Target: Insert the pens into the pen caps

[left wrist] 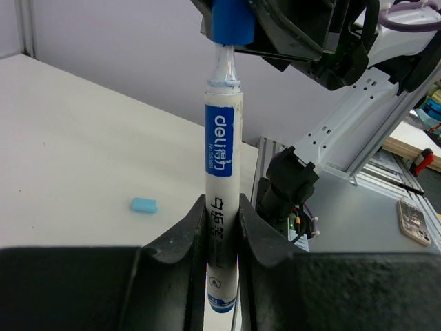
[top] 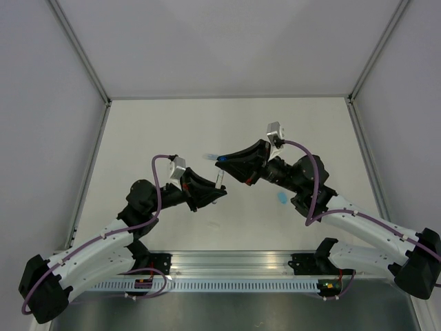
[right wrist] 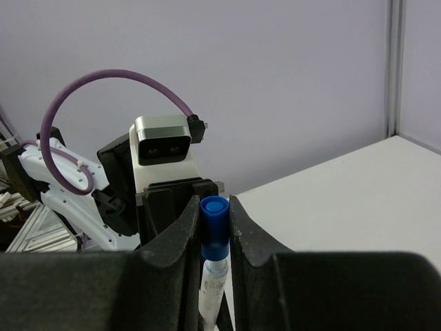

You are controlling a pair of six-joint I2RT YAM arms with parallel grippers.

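Observation:
My left gripper is shut on a white pen with blue print, held upright above the table. Its pale tip enters a dark blue pen cap that my right gripper is shut on. In the right wrist view the cap sits between the fingers with the pen's clear tip below it. From above, the two grippers meet near the table's middle, the left gripper below the right gripper. A pale blue cap lies on the table to the right. The dark pen is out of view.
A pale translucent thing lies on the table just left of the right gripper's tip. The pale blue cap also shows in the left wrist view. An aluminium rail runs along the near edge. Walls close the table at the back and sides.

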